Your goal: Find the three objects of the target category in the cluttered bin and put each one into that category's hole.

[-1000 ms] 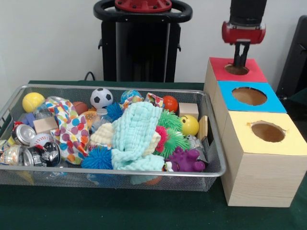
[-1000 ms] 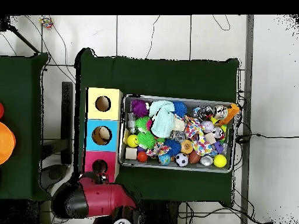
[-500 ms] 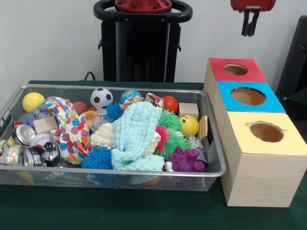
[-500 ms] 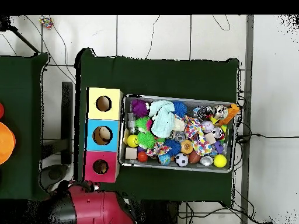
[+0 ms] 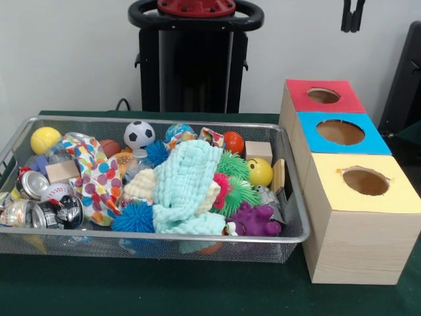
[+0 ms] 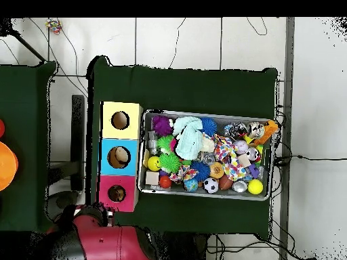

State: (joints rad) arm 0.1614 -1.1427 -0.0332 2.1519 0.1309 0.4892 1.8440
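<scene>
The wire mesh bin (image 5: 158,120) is packed with toys: a yellow ball (image 5: 45,139), a soccer ball (image 5: 139,134), a teal cloth (image 5: 187,187), a smiley ball (image 5: 260,172), a purple toy (image 5: 256,220) and a wooden block (image 5: 258,151). To its right stand three boxes with round holes: red (image 5: 296,92), blue (image 5: 375,138) and yellow (image 5: 401,197). My gripper (image 5: 352,20) hangs high above the red box at the top edge, closed, with nothing between its tips. From overhead, the red arm (image 6: 108,237) sits just below the red box (image 6: 105,184).
Metal cans (image 5: 33,184) and a spotted cloth (image 5: 99,174) lie at the bin's left end. Spiky balls, blue (image 5: 133,216) and green (image 5: 233,164), crowd the middle. Green cloth covers the table (image 5: 197,289) around the bin (image 6: 203,114).
My gripper has risen straight up out of the red box's hole to the top edge. Nothing in the bin has shifted.
</scene>
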